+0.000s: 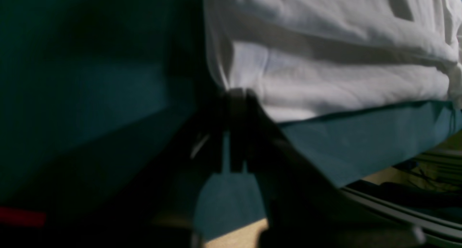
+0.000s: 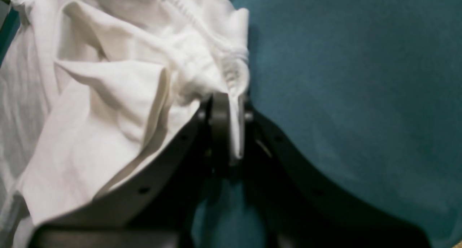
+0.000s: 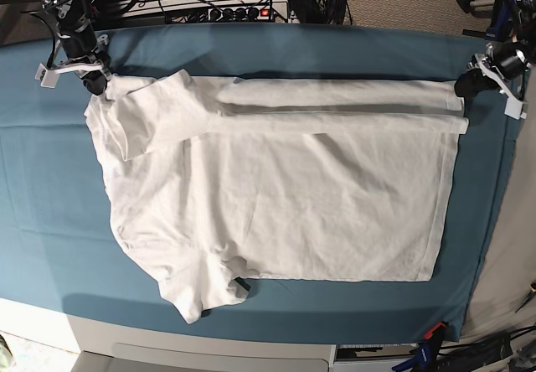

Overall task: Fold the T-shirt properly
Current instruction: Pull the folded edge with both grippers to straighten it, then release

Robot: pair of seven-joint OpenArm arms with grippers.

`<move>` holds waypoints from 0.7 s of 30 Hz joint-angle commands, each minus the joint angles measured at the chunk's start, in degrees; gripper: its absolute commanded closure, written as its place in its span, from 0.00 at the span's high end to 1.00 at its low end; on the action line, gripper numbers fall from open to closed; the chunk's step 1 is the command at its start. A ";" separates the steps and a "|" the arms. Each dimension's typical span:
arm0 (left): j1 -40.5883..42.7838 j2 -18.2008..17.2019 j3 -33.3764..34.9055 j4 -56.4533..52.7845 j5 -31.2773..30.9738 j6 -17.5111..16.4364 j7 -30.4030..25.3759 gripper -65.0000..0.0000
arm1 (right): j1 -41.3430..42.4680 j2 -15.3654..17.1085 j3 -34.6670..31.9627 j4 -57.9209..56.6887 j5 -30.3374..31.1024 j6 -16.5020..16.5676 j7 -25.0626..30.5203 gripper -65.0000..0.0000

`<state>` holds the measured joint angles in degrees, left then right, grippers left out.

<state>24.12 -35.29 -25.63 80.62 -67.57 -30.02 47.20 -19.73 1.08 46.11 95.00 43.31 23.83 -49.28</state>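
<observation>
At the base view's upper left, my right end effector [image 3: 99,81] is clamped on the T-shirt [image 3: 285,196] by the shoulder. The shirt lies lengthwise across the worktop [image 3: 50,196]. At upper right, my left end effector [image 3: 462,85] pinches the hem corner.

White T-shirt [image 3: 285,204] lies spread flat mid-frame, wrinkled, no print. Top edge folded over into a long band across the upper frame. One sleeve bunched upper left, another creased at lower left.
</observation>
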 commanded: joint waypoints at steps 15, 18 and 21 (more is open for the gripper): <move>6.69 -1.40 -0.04 11.72 3.78 0.17 2.38 0.00 | -6.71 0.85 0.13 7.72 1.05 1.01 -1.51 0.00; 6.67 -1.44 -0.04 11.91 4.57 0.87 2.40 0.00 | -8.98 1.14 0.13 10.88 -0.55 0.98 -1.36 0.00; 6.84 -1.49 -0.04 11.91 5.03 1.03 2.58 0.00 | -10.80 2.67 0.13 11.93 -1.60 0.96 -1.29 0.00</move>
<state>30.63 -35.59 -25.19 91.77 -62.52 -28.77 49.56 -30.11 2.90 45.87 105.91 41.80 24.86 -51.66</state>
